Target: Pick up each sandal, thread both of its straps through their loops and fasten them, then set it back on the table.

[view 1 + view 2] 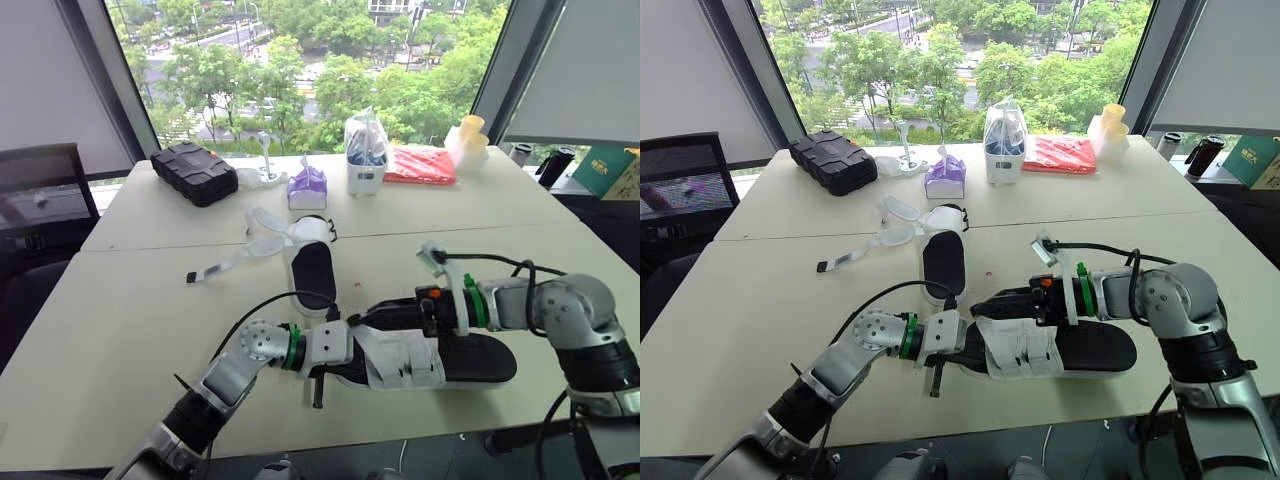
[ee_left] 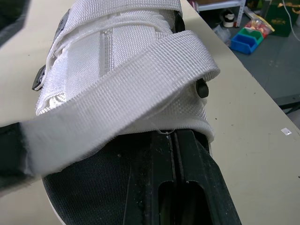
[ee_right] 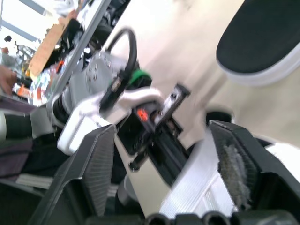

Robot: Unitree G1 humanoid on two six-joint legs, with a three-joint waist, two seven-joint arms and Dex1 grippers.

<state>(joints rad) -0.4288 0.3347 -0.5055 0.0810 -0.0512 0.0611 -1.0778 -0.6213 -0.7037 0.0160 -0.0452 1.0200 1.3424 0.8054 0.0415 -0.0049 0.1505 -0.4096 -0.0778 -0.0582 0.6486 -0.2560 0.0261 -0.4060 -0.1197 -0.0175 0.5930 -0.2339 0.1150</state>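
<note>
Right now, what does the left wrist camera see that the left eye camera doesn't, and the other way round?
Left wrist view: close up, the weave of the white fabric strap, a small black buckle piece, and a blue plastic bin on the floor. Left eye view: a second black-soled sandal with loose white straps, a black ribbed hard case, a purple packet. Both: the black-soled sandal with white upper and the left gripper against it.

Near sandal (image 1: 440,360): black footbed, white woven straps (image 2: 122,89), sole down along the front edge of the table (image 1: 120,330), with one broad strap lying diagonally across the upper. Far sandal (image 1: 312,268): mid-table, sole down, footbed bare. Its white straps are undone and splayed to the robot's left, and one long strap (image 1: 222,265) with a dark tip lies flat on the table.
</note>
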